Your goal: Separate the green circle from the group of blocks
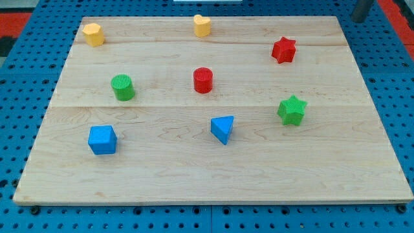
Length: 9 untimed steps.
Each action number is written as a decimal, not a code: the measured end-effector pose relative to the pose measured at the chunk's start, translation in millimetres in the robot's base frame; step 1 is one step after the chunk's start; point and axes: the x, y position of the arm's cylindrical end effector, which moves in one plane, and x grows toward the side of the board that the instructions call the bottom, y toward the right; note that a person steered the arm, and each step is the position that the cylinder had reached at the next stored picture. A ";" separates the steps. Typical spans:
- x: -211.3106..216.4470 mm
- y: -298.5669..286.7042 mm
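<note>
On the table (362, 168), the green circle (122, 87) lies toward the view's left, well apart from the red circle (203, 80) on its right, above the blue cube (102, 140) and below the yellow hexagon (93, 34).

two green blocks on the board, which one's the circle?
The green circle at the view's left, a ribbed round cylinder above the blue cube. The other, at the view's right, is the green star.
</note>
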 end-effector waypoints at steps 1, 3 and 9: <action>0.0 0.0; 127.5 -91.1; -2.7 -321.3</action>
